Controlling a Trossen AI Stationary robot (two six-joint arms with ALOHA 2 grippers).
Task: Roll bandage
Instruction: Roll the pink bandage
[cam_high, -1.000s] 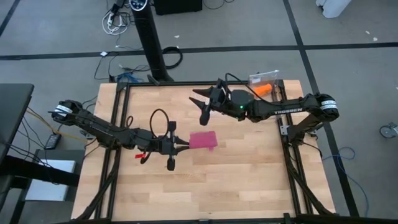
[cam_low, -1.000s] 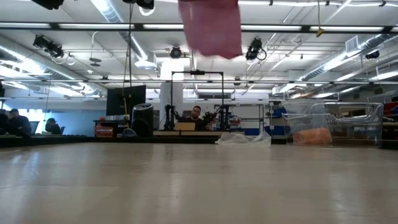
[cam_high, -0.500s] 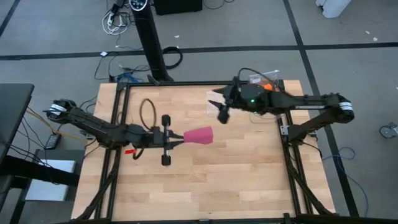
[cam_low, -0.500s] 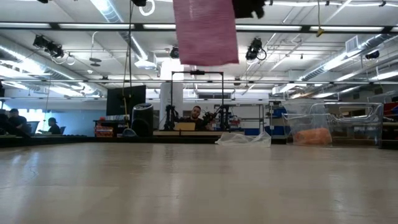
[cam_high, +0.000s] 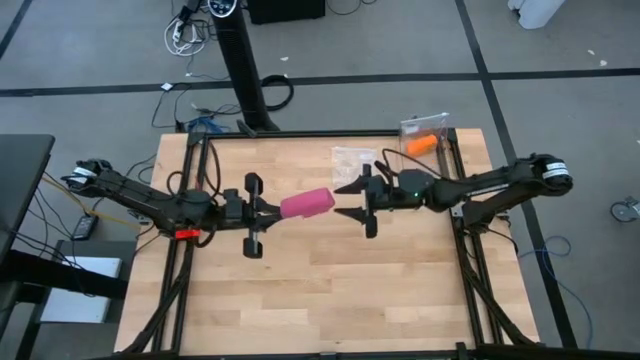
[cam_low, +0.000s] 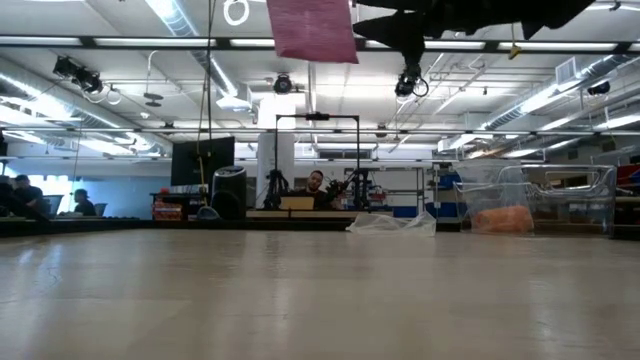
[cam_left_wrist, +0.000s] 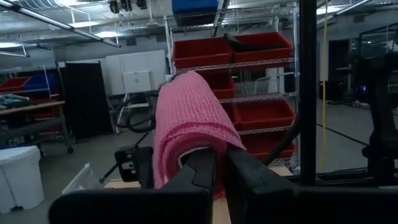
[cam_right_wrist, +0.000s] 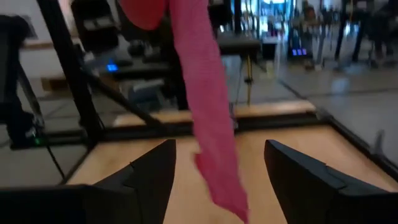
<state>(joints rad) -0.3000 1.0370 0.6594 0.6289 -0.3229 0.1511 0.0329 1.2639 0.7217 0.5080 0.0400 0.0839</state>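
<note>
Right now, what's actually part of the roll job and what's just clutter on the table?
In the job:
- bandage, pink, held off the table
- left pincer, shut on the bandage
- right pincer, open, facing the bandage's free end

Lying about:
- orange roll in the clear container, far corner
- clear plastic bag

Bandage (cam_left_wrist: 186, 127): soft knit cloth, ribbed, kinda fuzzy, matt magenta-pink. Table (cam_high: 330, 280): pale wood planks, butcher-block look, smooth with faint sheen in low view. Frame (cam_high: 470, 260) round table: black metal bars, matt. Left gripper (cam_high: 272, 210) and right gripper (cam_high: 345, 200): dark hard plastic, matt-looked. Box (cam_high: 424, 128) at far corner: clear glossy plastic. Bins (cam_left_wrist: 258, 53) behind: red plastic, slightly shiny, on wire metal shelving.
</note>
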